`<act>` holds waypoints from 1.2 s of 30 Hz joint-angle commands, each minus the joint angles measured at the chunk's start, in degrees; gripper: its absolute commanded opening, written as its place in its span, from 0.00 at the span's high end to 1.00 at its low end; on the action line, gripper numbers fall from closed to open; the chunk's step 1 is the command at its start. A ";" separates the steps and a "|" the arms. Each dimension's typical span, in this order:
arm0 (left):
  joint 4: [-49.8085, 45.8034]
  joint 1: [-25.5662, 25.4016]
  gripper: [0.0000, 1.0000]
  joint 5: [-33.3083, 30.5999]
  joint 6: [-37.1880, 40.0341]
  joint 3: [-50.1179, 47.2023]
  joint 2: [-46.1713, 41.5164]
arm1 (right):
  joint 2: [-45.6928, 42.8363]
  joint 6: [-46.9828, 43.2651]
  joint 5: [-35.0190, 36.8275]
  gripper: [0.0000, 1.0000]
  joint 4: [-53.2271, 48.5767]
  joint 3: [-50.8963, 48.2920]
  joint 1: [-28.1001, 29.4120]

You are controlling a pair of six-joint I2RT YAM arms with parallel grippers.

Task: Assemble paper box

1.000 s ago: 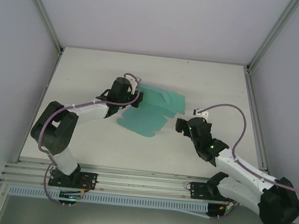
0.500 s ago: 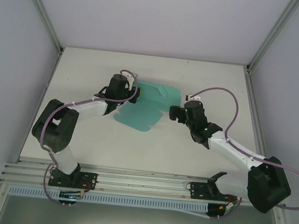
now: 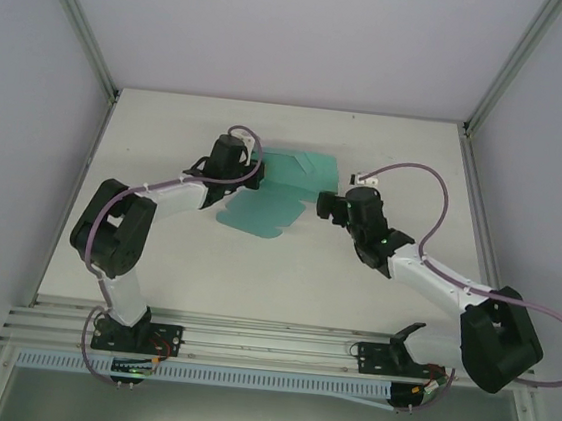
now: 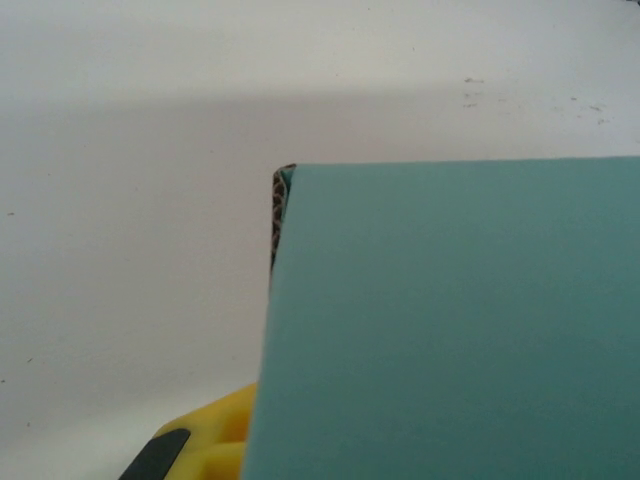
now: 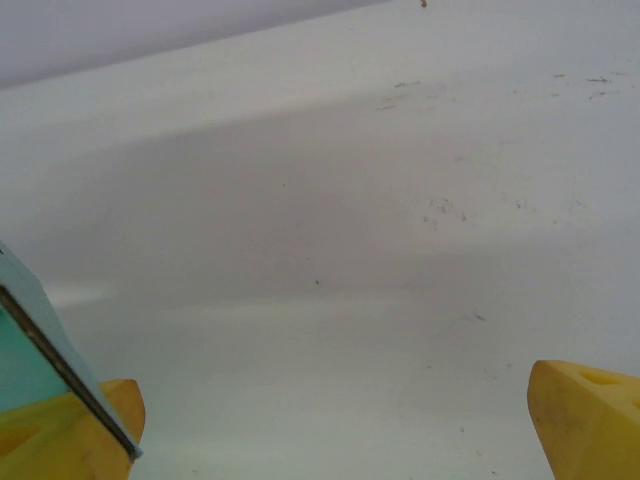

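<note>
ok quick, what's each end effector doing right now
left end effector: closed on the paper box
right end effector: open, gripping nothing

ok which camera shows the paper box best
Top external: nearly the whole teal paper box shows as a sheet, outline and flaps included. The left wrist view gives one flat panel close up, cropped by the frame. The right wrist view catches a thin edge at lower left.

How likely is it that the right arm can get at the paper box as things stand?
Likely yes: the right gripper sits open at the right edge of the paper box, the card beside one finger, with nothing between them.
</note>
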 commanded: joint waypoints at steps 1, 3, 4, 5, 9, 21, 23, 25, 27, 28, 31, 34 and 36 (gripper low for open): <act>-4.96 -2.79 1.00 8.21 -1.04 1.98 0.73 | -0.20 2.98 -4.49 0.01 14.76 -0.10 0.47; -7.08 -2.83 1.00 9.28 -2.83 3.32 0.73 | 0.96 2.47 -6.55 0.01 15.90 -0.10 0.34; -8.18 -2.82 1.00 10.10 -3.77 4.00 0.90 | 1.53 1.69 -8.01 0.01 16.41 -0.02 0.23; -9.58 -2.79 1.00 10.60 -5.08 4.92 0.99 | 1.96 1.08 -8.92 0.01 16.10 0.08 0.16; -11.61 -2.70 1.00 12.17 -6.54 6.80 0.22 | 0.31 -1.82 -9.61 0.01 11.83 -0.81 -0.44; -9.33 -0.88 1.00 19.02 -8.61 5.82 -3.16 | -14.90 -2.63 -21.64 0.01 9.36 -13.56 -3.96; -9.98 -0.73 1.00 19.25 -8.60 6.17 -3.17 | -15.71 -3.17 -23.56 0.01 9.21 -13.66 -3.93; -10.29 -0.64 1.00 19.53 -8.85 6.39 -3.21 | -16.13 -3.82 -24.77 0.01 8.14 -13.47 -3.94; -9.69 -0.63 1.00 20.42 -8.56 6.12 -3.36 | -16.43 -5.13 -24.33 0.01 7.49 -12.83 -3.94; -9.58 -0.64 1.00 20.44 -8.69 6.09 -3.44 | -16.51 -5.41 -23.88 0.01 7.01 -12.37 -3.95; -10.10 -0.58 1.00 20.80 -8.47 6.23 -3.30 | -17.02 -5.55 -23.18 0.01 6.16 -11.75 -3.92; -10.15 -0.55 1.00 20.16 -8.40 5.78 -3.47 | -18.74 -6.49 -19.76 0.01 3.50 -11.88 -4.02; -10.42 -0.46 1.00 20.06 -8.21 5.92 -3.57 | -20.71 -6.62 -17.86 0.01 1.29 -12.08 -4.26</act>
